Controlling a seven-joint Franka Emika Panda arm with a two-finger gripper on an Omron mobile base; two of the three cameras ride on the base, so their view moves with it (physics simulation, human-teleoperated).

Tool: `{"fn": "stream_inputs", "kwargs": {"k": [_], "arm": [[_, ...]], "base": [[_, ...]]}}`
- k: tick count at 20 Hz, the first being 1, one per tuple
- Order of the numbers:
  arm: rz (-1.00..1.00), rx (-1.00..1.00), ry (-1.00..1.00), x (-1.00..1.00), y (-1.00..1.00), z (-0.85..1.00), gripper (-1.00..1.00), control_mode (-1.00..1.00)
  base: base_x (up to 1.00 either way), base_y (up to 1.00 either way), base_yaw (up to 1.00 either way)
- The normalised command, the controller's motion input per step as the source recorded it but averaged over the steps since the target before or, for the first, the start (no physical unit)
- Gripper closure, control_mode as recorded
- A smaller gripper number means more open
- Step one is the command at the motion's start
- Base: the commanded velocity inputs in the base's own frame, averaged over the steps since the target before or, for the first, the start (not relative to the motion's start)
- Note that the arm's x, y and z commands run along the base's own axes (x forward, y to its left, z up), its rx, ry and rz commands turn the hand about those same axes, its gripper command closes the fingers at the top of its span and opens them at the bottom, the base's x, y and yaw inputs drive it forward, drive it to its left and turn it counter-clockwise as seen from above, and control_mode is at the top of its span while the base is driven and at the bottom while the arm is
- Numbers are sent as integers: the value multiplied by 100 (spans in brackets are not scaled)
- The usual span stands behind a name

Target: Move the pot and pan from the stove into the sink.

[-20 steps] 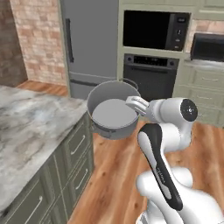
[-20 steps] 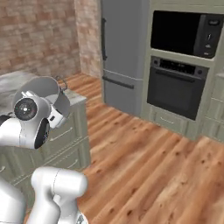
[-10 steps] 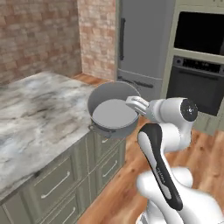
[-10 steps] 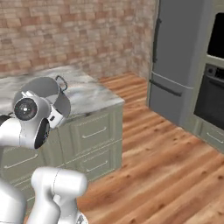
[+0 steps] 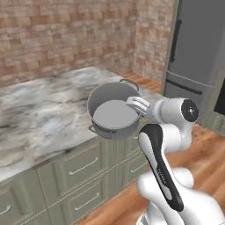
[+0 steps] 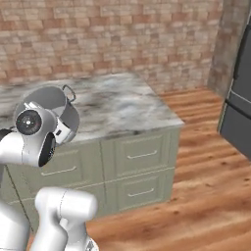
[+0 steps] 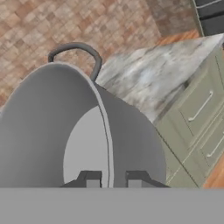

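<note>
One pot [image 5: 113, 115] (empty, tilted) pinched at rim by end effector [image 7: 110, 178], above counter [image 5: 39, 118].

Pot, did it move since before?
Yes. Held in the jaws, the pot rode with the turning robot, from before the fridge to the edge of the marble counter.

Arm bent forward at chest height; fingers [image 7: 92, 179] pinched on the pot [image 5: 113, 115] rim.
</note>
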Motion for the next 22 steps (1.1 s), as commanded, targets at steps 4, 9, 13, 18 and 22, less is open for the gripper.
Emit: {"fn": "stream_inputs", "kwargs": {"k": [4,9,13,18,22], "arm": [[0,0,0,0,0,0,100,100],[0,0,0,0,0,0,100,100],[0,0,0,0,0,0,100,100],[0,0,0,0,0,0,100,100],[0,0,0,0,0,0,100,100]], "base": [[-9,0,50],[-8,0,50],[-3,0,50],[-3,0,50],[-4,0,50]]}}
